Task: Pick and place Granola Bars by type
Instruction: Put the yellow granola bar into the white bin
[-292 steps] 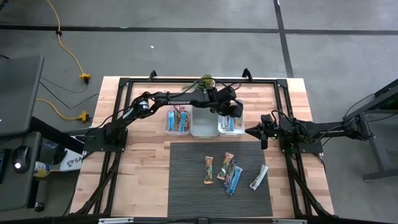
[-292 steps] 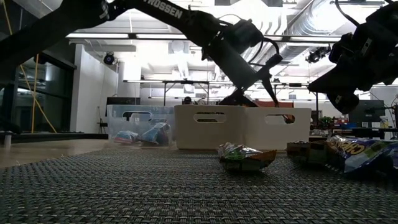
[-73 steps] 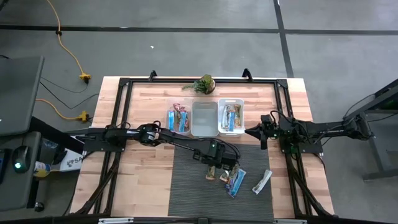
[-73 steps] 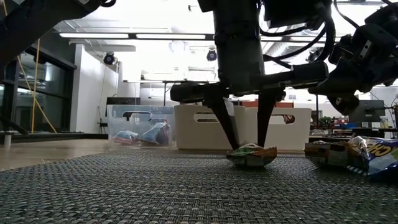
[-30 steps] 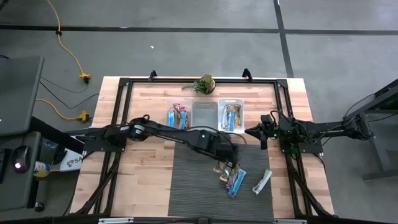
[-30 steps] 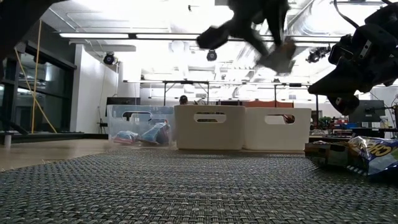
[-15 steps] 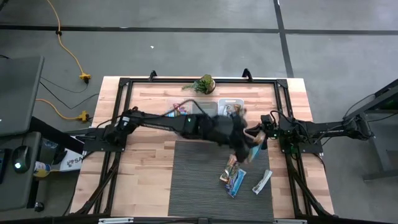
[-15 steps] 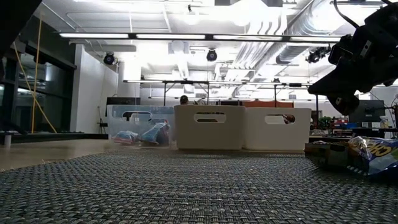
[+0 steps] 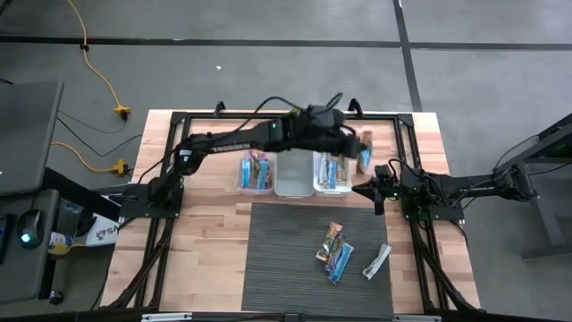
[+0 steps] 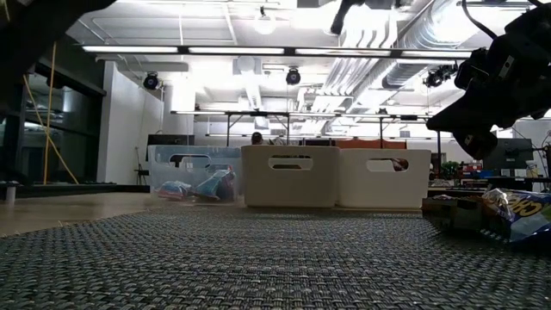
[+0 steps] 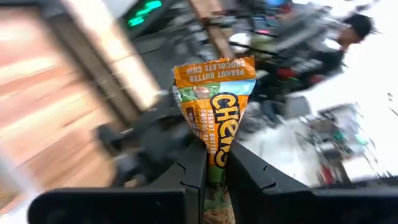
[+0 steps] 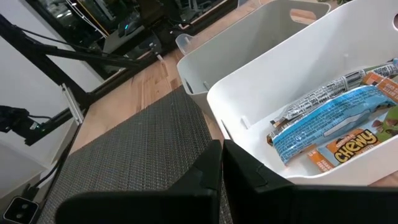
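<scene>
My left gripper (image 9: 356, 148) hangs high above the far right of the table, by the right white bin (image 9: 316, 183), shut on an orange-brown granola bar (image 11: 214, 93). Four more bars (image 9: 332, 234) (image 9: 338, 259) (image 9: 375, 261) lie flat on the dark mat (image 9: 277, 259). In the right wrist view the right bin (image 12: 249, 81) holds blue, silver and orange bars (image 12: 323, 127). My right gripper (image 9: 375, 192) waits shut at the table's right side, just short of that bin, with nothing in it. My left gripper pinches the orange-brown bar's one end (image 11: 217, 158) between its two fingers (image 11: 196, 163). The wrapper narrows where the fingers meet it. The rest of the bar sticks out past the fingertips, in line with them. The bar is lifted clear of table and bins.
A clear bin (image 9: 257, 170) with blue bars and an empty-looking middle white bin (image 9: 293, 172) stand left of the right bin. A small green plant (image 9: 295, 119) sits at the far edge. The left arm stretches across above the bins.
My left gripper has risen from above the mat and gone toward the table's far edge with the orange-brown bar, tipping from pointing steeply down to nearly level. The bar stays in the hold, clear of everything. It has left the low view's middle.
</scene>
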`<control>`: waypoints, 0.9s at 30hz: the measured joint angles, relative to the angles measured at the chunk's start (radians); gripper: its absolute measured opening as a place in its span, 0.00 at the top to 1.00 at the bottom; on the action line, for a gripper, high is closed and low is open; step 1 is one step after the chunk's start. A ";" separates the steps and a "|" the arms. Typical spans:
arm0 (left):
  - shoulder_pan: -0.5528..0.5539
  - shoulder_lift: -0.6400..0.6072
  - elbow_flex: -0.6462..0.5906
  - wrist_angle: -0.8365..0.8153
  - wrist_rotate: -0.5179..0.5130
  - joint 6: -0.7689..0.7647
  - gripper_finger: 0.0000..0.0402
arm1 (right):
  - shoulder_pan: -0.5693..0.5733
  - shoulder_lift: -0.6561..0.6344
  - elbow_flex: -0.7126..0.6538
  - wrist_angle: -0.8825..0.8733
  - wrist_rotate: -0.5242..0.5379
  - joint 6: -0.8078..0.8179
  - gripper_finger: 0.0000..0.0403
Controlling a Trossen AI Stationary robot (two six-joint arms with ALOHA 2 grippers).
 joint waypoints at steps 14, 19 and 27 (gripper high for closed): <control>0.099 0.105 -0.001 -0.353 -0.082 -0.150 0.90 | 0.000 0.000 0.000 0.000 0.000 0.000 1.00; 0.091 0.174 -0.001 -0.343 -0.063 -0.152 0.90 | 0.000 0.000 0.000 0.000 0.000 0.000 1.00; 0.089 0.236 -0.001 -0.371 -0.050 -0.157 0.90 | 0.000 0.000 0.000 0.000 0.000 0.000 1.00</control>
